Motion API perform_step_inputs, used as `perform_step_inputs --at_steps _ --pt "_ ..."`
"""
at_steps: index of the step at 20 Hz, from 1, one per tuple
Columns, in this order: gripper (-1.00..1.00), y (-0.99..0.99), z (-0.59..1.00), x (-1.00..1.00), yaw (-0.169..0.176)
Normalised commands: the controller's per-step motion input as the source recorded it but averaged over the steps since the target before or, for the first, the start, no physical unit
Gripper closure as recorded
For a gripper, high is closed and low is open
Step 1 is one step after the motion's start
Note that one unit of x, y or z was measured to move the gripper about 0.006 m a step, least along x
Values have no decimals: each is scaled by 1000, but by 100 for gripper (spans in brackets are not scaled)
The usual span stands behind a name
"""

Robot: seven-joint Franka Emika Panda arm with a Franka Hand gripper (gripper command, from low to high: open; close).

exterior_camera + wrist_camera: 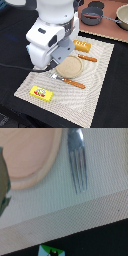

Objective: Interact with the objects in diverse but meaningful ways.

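Nearby, grey pots (93, 16) (contents unclear) beyond the woven mat (95, 62).

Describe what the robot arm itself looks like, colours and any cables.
The arm is bulky, with smooth, rounded glossy white shells and dark grey or black sections at the joints. A thin dark cable trails from it over the black table. The gripper is partly visible underneath; no markings are legible.

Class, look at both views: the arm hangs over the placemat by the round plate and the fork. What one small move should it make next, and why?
Probably shift toward the yellow packet. The wrist view shows only the plate, the fork and the mat's edge, so no toy food lies under the arm yet, and the packet looks like one. The gripper itself is partly visible.
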Motion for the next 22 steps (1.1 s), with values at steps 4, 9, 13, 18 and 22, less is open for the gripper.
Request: perform_step_inputs --at_steps 4,9,13,18,22 --pt "-100 -790 -293 -229 28" --pt "-100 -742 -273 -205 32" --pt "-100 -559 -200 -58 63" --pt "-100 -118 -13 203 117" --pt "-100 -161 -39 161 100"
